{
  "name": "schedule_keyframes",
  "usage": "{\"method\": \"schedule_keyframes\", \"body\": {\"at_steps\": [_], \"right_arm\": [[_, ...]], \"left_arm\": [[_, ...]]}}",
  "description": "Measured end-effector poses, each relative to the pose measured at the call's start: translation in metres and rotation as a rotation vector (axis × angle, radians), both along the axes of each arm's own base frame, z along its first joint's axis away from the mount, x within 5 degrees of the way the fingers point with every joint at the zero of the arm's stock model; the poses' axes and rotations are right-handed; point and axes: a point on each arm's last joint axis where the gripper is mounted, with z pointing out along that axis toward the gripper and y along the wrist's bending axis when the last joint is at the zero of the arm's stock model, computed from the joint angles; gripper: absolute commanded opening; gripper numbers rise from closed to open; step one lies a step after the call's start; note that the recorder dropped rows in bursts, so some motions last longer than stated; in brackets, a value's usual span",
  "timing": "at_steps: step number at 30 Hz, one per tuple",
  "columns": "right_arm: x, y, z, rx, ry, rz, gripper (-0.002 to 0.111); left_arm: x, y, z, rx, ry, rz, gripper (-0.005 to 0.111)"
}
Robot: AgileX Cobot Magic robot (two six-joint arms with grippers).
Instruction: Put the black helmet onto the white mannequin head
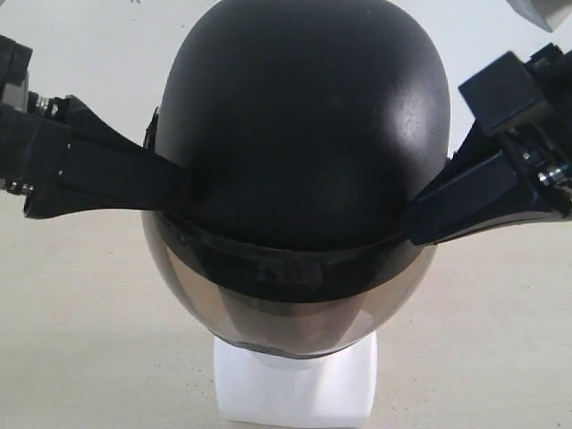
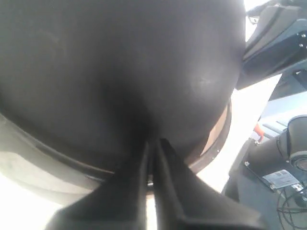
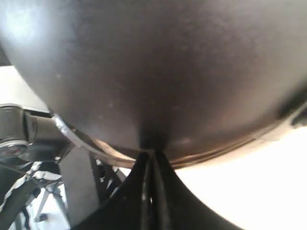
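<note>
The black helmet [image 1: 304, 125] sits over the white mannequin head [image 1: 295, 384]. Only the squared neck base of the head shows, directly under the helmet; the face and the crown are hidden inside the shell. The smoky visor [image 1: 286, 308] curves across the lower front of the helmet and hangs just above the neck base. The shell looks roughly level and centred over the neck.

The left gripper [image 1: 183, 183] touches the helmet on 1 side and the right gripper [image 1: 413, 223] on the opposite side, both low on the shell, near the upper edge of the visor. In each wrist view the 2 fingers are closed together with only a thin slit between them. Nothing is held between them, and the tips press against the outside of the shell.

The pale table [image 1: 80, 340] lies below the helmet, around the neck base.

I judge the main step to be almost done. What is left is to check that the helmet is fully seated, which I cannot tell from here, and then to take both grippers away from the helmet.
</note>
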Motion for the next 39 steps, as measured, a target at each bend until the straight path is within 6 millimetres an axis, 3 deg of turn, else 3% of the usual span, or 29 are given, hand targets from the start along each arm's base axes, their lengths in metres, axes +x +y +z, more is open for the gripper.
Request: {"method": "schedule_keyframes", "body": {"at_steps": [6,12,17,26,39], "right_arm": [[-0.004,-0.006,0.008,-0.002,-0.089,-0.070,0.000],[-0.011,-0.023,0.022,-0.025,-0.213,-0.255,0.000],[-0.005,-0.033,0.020,-0.105,-0.237,-0.374,0.000],[0.018,-0.026,0.004,-0.125,-0.157,-0.399,0.000],[0.023,-0.023,0.001,-0.108,-0.142,-0.402,0.000]], "left_arm": [[-0.016,0.009,0.018,-0.042,-0.122,0.048,0.004],[-0.037,0.022,0.036,-0.053,-0.250,0.091,0.004],[-0.020,0.031,0.033,0.040,-0.316,0.218,0.004],[0.025,0.019,0.002,0.115,-0.219,0.255,0.004],[0.038,0.027,-0.009,0.181,-0.186,0.287,0.004]]}}
